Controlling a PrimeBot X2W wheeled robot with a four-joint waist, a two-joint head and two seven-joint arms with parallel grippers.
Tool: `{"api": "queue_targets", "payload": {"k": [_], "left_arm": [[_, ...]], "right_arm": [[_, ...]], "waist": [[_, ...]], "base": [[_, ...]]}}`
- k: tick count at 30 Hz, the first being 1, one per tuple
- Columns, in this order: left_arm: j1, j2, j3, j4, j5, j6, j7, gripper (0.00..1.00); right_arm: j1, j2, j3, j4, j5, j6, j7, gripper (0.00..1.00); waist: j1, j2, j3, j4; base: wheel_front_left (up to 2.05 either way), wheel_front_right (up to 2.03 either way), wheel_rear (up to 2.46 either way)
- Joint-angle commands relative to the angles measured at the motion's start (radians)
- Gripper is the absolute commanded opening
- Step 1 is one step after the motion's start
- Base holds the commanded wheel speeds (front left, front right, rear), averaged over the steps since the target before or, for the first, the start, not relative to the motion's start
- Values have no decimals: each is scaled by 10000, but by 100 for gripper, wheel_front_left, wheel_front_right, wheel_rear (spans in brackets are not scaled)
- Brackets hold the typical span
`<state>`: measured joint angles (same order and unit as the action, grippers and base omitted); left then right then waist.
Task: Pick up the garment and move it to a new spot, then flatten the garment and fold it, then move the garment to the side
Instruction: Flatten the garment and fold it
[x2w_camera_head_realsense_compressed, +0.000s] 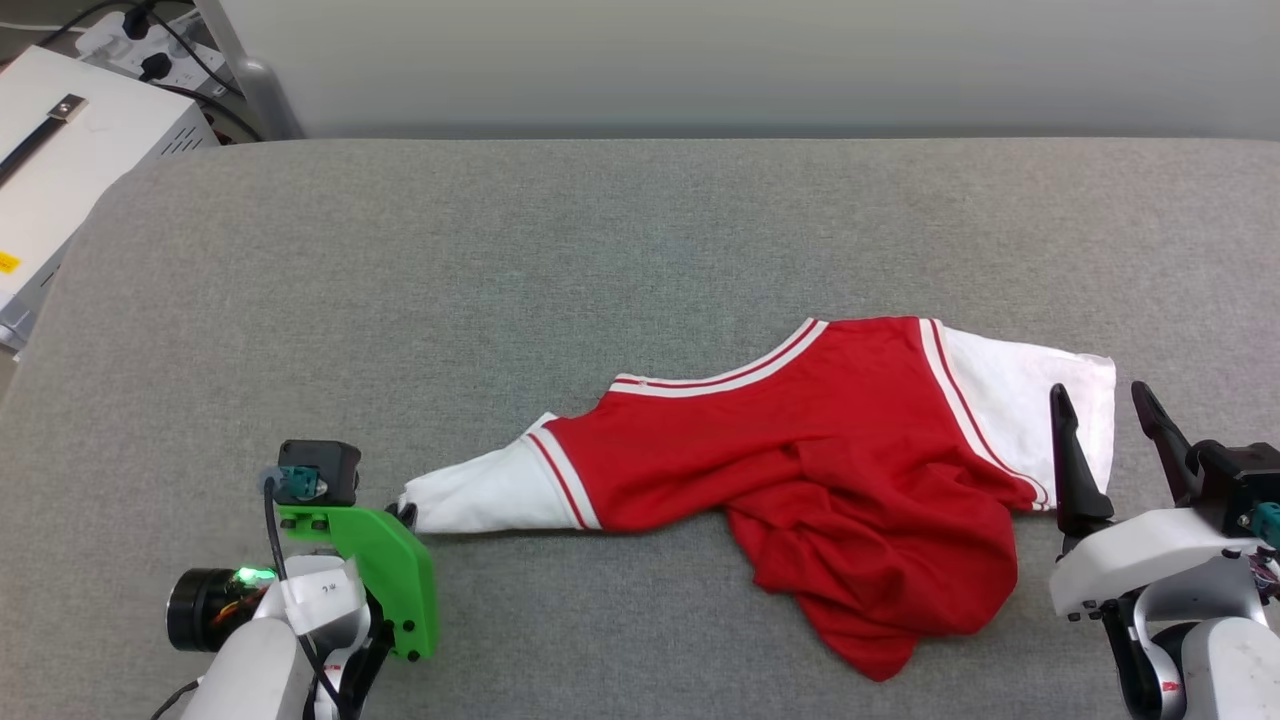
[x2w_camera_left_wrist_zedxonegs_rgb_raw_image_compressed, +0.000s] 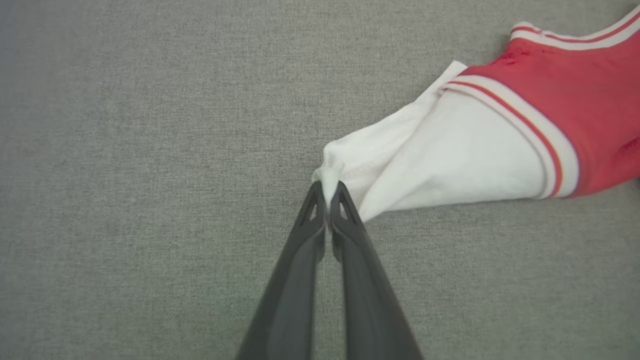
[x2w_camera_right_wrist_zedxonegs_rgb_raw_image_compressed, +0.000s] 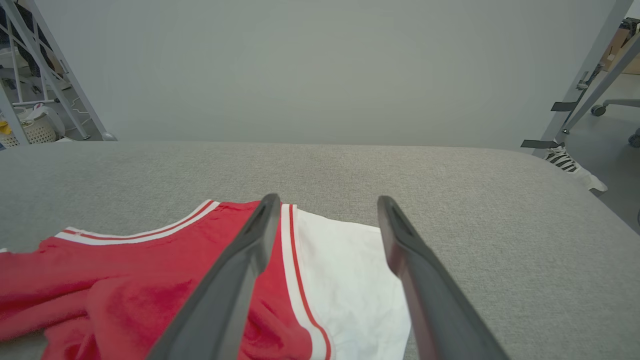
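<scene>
Left tool (x2w_camera_left_wrist_zedxonegs_rgb_raw_image_compressed: 327, 194), closed, pinches the tip of one sleeve of the red jersey T-shirt with white short sleeves (x2w_camera_head_realsense_compressed: 800, 440). The shirt stretches lengthwise away from it across the grey fabric tabletop (x2w_camera_head_realsense_compressed: 500, 250) toward the wide-open right tool (x2w_camera_head_realsense_compressed: 1100, 400), which is nearest the other sleeve.

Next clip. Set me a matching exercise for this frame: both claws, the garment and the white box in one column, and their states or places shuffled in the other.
1. left claw
2. right claw
3. garment
4. white box

A. open, near a white sleeve
B. rumpled on the grey surface
C. shut on a sleeve tip
D. beyond the surface's far left corner

Pairs: 1-C, 2-A, 3-B, 4-D
</scene>
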<state>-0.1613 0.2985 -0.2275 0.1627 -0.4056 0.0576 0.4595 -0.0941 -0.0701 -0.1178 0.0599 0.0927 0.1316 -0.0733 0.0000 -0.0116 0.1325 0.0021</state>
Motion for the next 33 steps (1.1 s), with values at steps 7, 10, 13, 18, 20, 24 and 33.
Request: {"api": "queue_targets", "payload": {"k": [7,10,13,18,20,24,33], "left_arm": [[-137,86,140,-326,292,-313,-2171,100],[-54,136,49,-493,396,-737,-3360,100],[106,273,-75,-509,677,-1105,-4805,100],[606,312,-167,-255,1100,-1140,-6594,100],[827,205,-173,-249,1123,-1130,-6910,100],[1002,52,-212,-370,1234,-1188,-7146,100],[482,-224,-175,-680,1481,-1376,-7209,100]], "right_arm": [[219,-74,46,-85,136,-9,101,100],[292,-125,47,-149,184,-9,112,100],[382,-176,58,-231,246,-9,131,100],[521,-265,125,-346,327,-9,204,100],[564,-314,130,-421,349,-9,264,100],[522,-703,224,-596,280,-9,690,100],[-804,-2414,85,-384,1208,-9,3924,100]], "waist": [[0,116,-336,224],[0,116,-449,289],[0,116,-528,351],[0,116,-595,388],[0,116,-547,421],[0,116,-294,526],[0,116,723,862]], "base": [[0,0,0],[0,0,0],[0,0,0],[0,0,0],[0,0,0],[0,0,0],[0,0,0]]}}
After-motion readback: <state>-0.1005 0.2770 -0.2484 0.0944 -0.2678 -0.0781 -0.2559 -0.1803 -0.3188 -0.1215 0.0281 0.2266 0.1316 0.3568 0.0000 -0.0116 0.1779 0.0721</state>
